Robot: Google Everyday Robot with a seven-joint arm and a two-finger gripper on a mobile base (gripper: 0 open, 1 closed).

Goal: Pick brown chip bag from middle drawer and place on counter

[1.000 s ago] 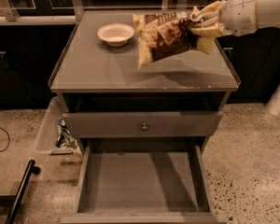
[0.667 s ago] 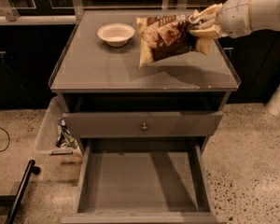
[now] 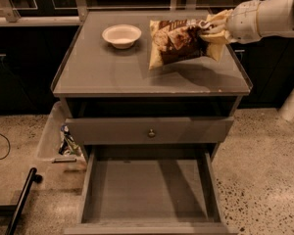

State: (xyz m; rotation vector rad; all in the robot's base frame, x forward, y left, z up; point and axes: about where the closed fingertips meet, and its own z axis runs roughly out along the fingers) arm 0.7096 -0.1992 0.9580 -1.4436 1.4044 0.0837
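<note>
**Brown chip bag (image 3: pixel 179 43) edged slightly right over the counter (image 3: pixel 103 72)**

The end effector (image 3: pixel 211 29), above the counter's right rear, was clamped on the bag's tan end. The bag hung tilted, out of the open middle drawer (image 3: pixel 147 190). Lowering and release likely remained.

One camera, in front of the counter (image 3: pixel 103 72) and above it, looks down, near enough that the counter spans most of the view; the middle drawer (image 3: pixel 147 190) below it meets the bottom edge; the gripper (image 3: pixel 209 27), over the counter's far right part, grips the brown chip bag (image 3: pixel 176 44).
</note>
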